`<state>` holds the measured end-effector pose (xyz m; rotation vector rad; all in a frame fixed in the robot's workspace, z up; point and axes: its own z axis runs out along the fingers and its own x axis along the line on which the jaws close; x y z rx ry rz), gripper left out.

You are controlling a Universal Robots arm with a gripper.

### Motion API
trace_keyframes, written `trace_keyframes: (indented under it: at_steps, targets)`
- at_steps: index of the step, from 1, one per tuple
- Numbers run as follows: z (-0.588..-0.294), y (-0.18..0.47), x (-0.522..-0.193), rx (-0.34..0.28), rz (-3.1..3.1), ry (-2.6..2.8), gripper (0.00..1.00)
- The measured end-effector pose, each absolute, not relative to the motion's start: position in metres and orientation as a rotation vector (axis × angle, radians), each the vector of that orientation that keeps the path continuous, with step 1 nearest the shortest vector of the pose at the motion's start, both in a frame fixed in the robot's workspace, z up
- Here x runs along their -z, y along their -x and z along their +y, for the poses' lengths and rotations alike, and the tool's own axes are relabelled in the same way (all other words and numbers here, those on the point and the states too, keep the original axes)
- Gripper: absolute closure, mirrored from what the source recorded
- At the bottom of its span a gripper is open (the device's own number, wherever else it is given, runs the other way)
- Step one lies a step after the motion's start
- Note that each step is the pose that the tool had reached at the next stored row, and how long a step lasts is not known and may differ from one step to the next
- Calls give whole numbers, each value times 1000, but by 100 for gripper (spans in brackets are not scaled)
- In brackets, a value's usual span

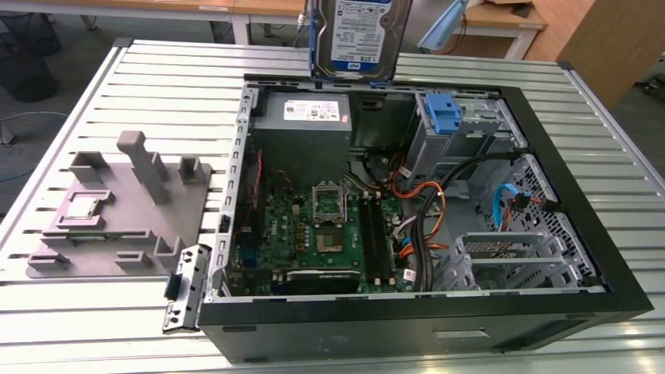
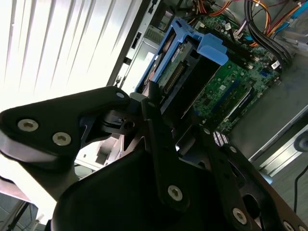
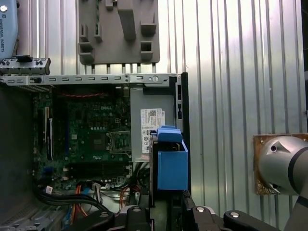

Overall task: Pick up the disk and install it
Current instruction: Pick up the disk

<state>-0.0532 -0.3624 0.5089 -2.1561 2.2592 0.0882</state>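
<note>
The disk [image 1: 360, 37], a silver-grey drive with a white-and-blue label in a blue carrier frame, hangs upright in the air above the far edge of the open computer case [image 1: 587, 234]. It is over the grey power-supply box [image 1: 304, 114]. In the second wrist view my gripper [image 2: 179, 126] is shut on the disk [image 2: 185, 67], with black fingers [image 2: 156, 120] along its sides. In the first wrist view the disk's blue carrier [image 3: 172, 163] stands out from my gripper [image 3: 163, 214], above the case wall beside the power-supply box [image 3: 150, 126].
The case lies open on a slatted metal table [image 1: 156, 70], showing the green motherboard [image 1: 317, 234], orange and black cables [image 1: 437, 199] and a drive bay with a blue latch [image 1: 443, 114]. A grey fixture [image 1: 124, 206] sits at the exterior view's left.
</note>
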Motion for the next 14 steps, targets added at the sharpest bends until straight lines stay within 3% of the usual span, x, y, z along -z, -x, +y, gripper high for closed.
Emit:
trace_keyframes:
  at_steps: [14]
  targets:
    - [-369, 48, -509, -88, 2259, 2156, 65]
